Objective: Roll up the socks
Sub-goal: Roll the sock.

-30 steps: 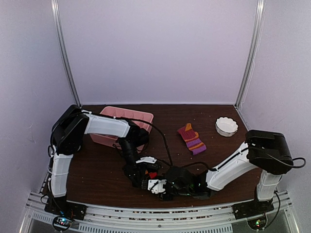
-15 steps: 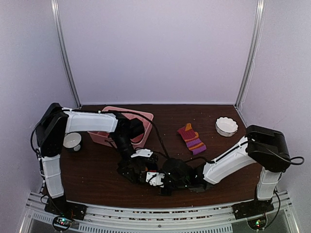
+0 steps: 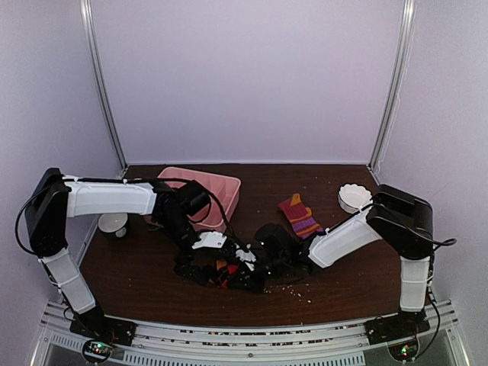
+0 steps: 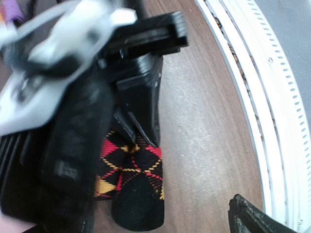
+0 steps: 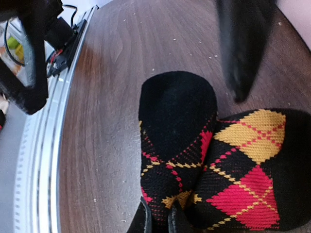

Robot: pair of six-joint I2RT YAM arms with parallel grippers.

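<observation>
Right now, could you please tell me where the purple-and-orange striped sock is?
In the top view, the striped sock lies on the table right of centre, between the pink tray and the white bowl, just behind the right arm.

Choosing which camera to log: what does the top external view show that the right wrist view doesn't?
Only top external: purple-and-orange striped sock, white fluted bowl. Only right wrist: the red and yellow diamond knit up close. Both: pink plastic tray, black argyle fabric sock, right gripper at it, brown wooden table.
</observation>
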